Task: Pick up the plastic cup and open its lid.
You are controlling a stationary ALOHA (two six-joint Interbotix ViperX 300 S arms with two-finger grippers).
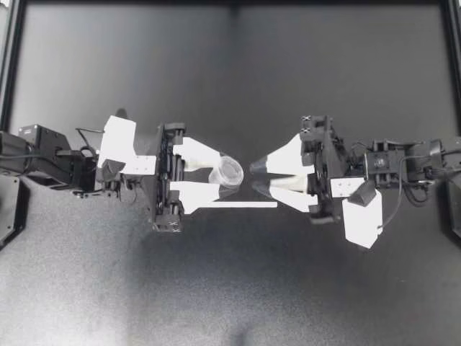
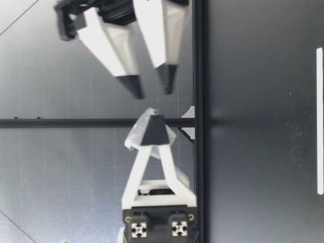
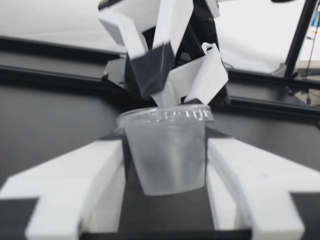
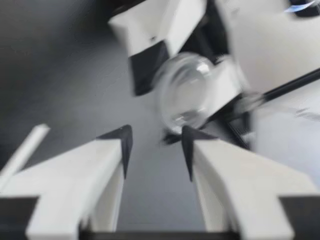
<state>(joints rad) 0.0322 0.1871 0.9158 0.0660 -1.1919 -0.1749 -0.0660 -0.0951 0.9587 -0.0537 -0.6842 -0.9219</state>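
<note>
The dark worktop is nearly bare, and the two arms meet nose to nose over its middle. The left tool is clamped on the plastic cup. It holds the cup clear of the worktop, roughly upright across the tool so the mouth faces up, tipped a little toward the other arm. The right tool hovers just beside that mouth, its jaws moderately parted and holding nothing. The lid sits on the cup's rim, so I judge the pick-up done and the opening about to begin. The next move calls for the right tool to ease in and pinch the lid's edge. It would then pull away while the left tool grips firmly without crushing the thin wall. A thin white strip lies flat on the worktop near both tools.

I cannot tell whether the lid has a tab to catch. The cup is clear and smeared in the right wrist view, so I cannot make out whether it holds anything.
</note>
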